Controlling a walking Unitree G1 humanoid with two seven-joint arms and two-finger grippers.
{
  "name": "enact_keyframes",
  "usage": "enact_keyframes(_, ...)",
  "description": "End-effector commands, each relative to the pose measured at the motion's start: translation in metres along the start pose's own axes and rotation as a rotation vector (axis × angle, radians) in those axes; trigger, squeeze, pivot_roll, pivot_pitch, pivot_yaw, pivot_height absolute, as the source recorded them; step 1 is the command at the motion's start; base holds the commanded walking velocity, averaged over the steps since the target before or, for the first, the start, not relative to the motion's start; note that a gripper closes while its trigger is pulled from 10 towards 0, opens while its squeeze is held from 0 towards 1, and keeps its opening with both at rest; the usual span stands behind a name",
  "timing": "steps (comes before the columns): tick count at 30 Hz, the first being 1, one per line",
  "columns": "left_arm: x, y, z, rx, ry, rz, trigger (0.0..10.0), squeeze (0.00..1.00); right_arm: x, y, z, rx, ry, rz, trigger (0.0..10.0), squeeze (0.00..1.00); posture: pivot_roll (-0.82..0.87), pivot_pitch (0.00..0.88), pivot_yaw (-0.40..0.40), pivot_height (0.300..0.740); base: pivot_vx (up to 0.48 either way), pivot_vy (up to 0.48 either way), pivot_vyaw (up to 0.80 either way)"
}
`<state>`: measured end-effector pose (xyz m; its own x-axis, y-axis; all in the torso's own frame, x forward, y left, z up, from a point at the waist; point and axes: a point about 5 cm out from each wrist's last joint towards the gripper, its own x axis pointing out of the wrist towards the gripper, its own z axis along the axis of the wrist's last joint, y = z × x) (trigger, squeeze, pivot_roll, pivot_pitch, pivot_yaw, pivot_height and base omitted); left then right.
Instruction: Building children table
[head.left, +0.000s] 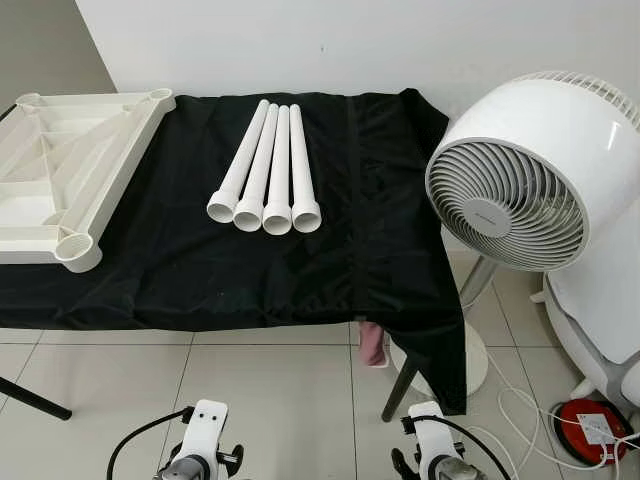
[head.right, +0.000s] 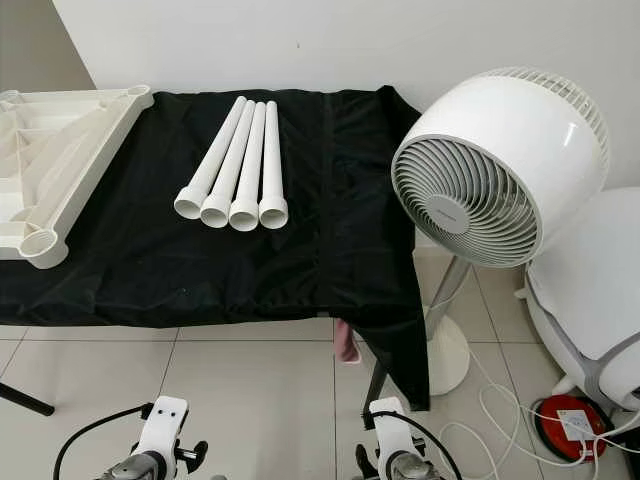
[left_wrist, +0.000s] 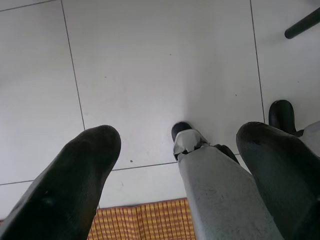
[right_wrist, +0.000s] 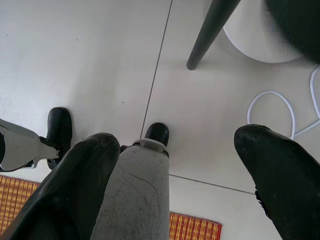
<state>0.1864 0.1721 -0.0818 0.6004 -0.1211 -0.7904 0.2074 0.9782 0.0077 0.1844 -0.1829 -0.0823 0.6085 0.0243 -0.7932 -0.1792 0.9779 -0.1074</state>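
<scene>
Four white legs lie mid-cloth, tabletop overhanging far left; my left gripper and right gripper hang wide apart.

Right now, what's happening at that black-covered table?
Nothing is being handled yet. The upside-down white tabletop lies at the table's left end, with four white legs side by side on the black cloth, unattached. The left gripper and right gripper hang open over the floor. A white fan stands to the right.
</scene>
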Motion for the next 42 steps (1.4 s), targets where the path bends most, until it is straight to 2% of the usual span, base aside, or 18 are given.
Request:
enact_keyframes(1, -0.0076, 0.0056, -0.0266, -0.124, 0.049, 0.091, 10.0, 0.0, -0.0038, 0.0013, -0.0165, -0.062, 0.053, 0.023, 10.0, 0.0, -0.08, 0.0, 0.078, 0.74, 0.0, 0.0, 0.0)
enact_keyframes(13, -0.0075, 0.0064, -0.0259, -0.115, 0.052, 0.085, 10.0, 0.0, -0.004, 0.0004, -0.0178, -0.074, 0.065, 0.017, 10.0, 0.0, -0.08, 0.0, 0.078, 0.74, 0.0, 0.0, 0.0)
enact_keyframes(42, -0.0053, 0.0081, -0.0173, -0.146, 0.028, 0.081, 10.0, 0.0, -0.0039, -0.0078, -0.0121, -0.016, 0.024, -0.026, 10.0, 0.0, -0.08, 0.0, 0.087, 0.74, 0.0, 0.0, 0.0)
